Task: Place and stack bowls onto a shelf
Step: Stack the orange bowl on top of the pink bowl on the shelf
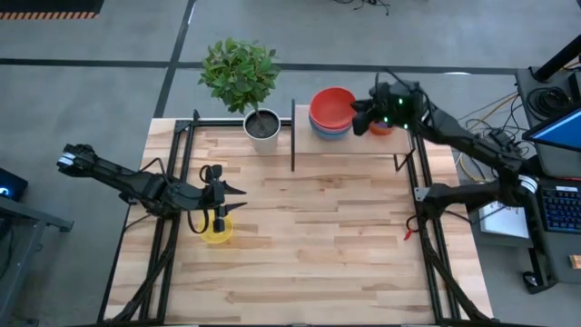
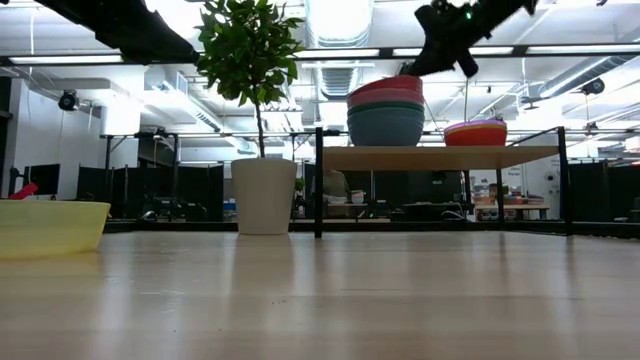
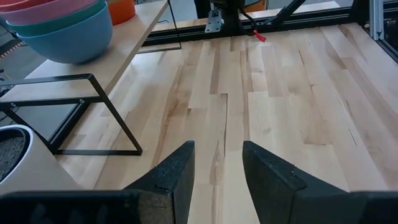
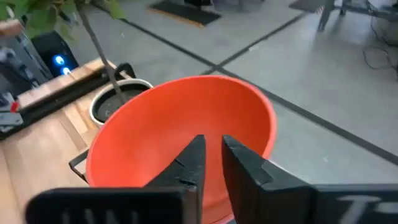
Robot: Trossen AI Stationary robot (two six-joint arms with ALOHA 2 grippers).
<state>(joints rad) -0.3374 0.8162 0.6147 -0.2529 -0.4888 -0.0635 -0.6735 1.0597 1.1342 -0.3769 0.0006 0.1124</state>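
Remaining on the table (image 1: 318, 254), a yellow bowl (image 1: 217, 231) is being overhung by the left tool (image 1: 218, 202), fingers parted and empty. On the shelf (image 2: 440, 157), a large stack topped red (image 1: 332, 109) is being accompanied by a purple-topped small stack (image 2: 476, 132). Above this, the right tool (image 1: 366, 116) is being held nearly closed, empty.

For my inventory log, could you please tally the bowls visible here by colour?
Red bowl: 1
Pink bowl: 1
Teal bowl: 1
Blue bowl: 1
Orange bowl: 1
Purple bowl: 1
Yellow bowl: 1
Total: 7 in view; bowls nested out of sight inside the stacks cannot be counted.
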